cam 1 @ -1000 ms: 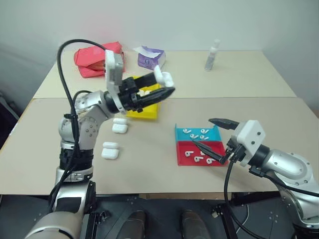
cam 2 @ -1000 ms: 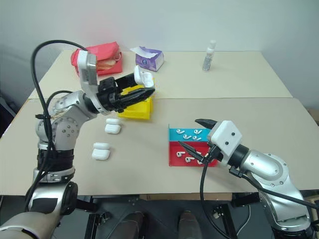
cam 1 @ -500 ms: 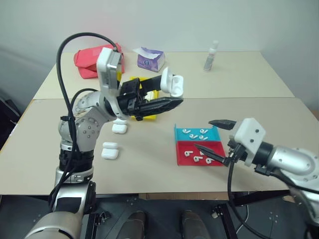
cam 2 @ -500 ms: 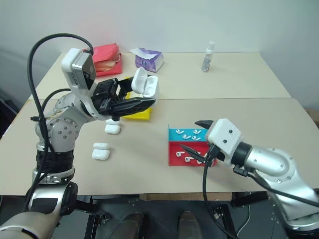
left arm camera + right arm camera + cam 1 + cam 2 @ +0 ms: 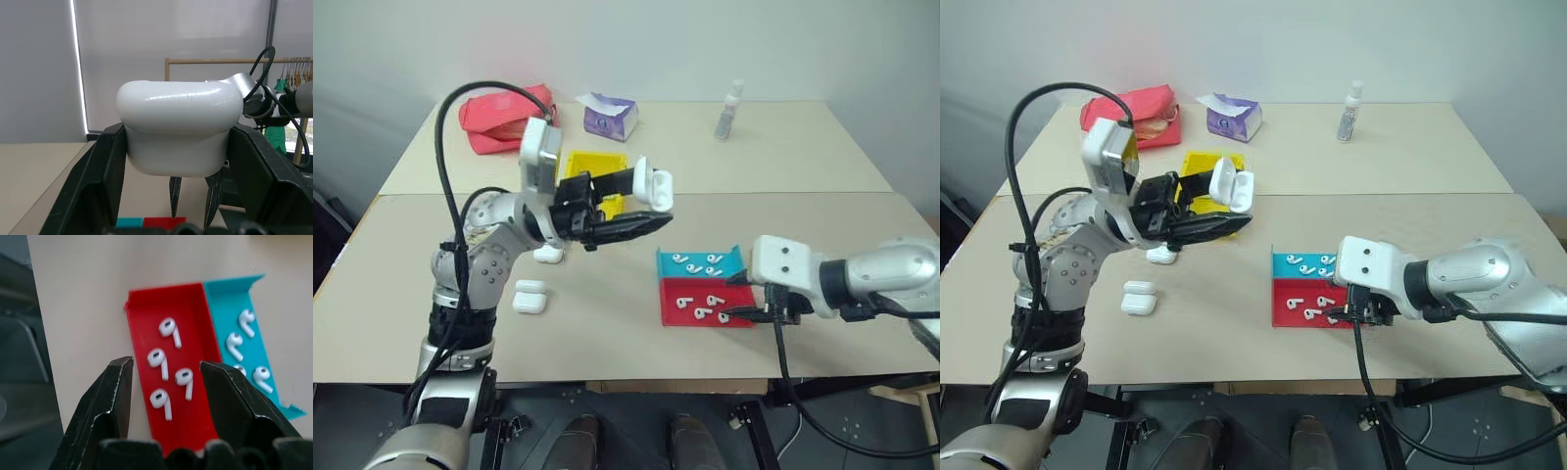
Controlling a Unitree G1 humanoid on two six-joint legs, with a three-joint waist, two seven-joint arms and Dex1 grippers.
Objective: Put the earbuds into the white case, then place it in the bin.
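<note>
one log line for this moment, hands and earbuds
left hand: shut on open white case, held above table | right hand: open over red tray, four earbuds inside, none gripped

**Bystanders on the bench**

A red pouch (image 5: 499, 116), a purple tissue box (image 5: 610, 116) and a small clear bottle (image 5: 729, 108) sit along the bench (image 5: 803, 147) well beyond the pincers; red tray (image 5: 690, 311) and blue tray (image 5: 729, 258) lie just beside the right pincer.

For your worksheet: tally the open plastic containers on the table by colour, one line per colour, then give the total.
Red tray: 1
Blue tray: 1
Yellow bin: 1
Total: 3
</note>
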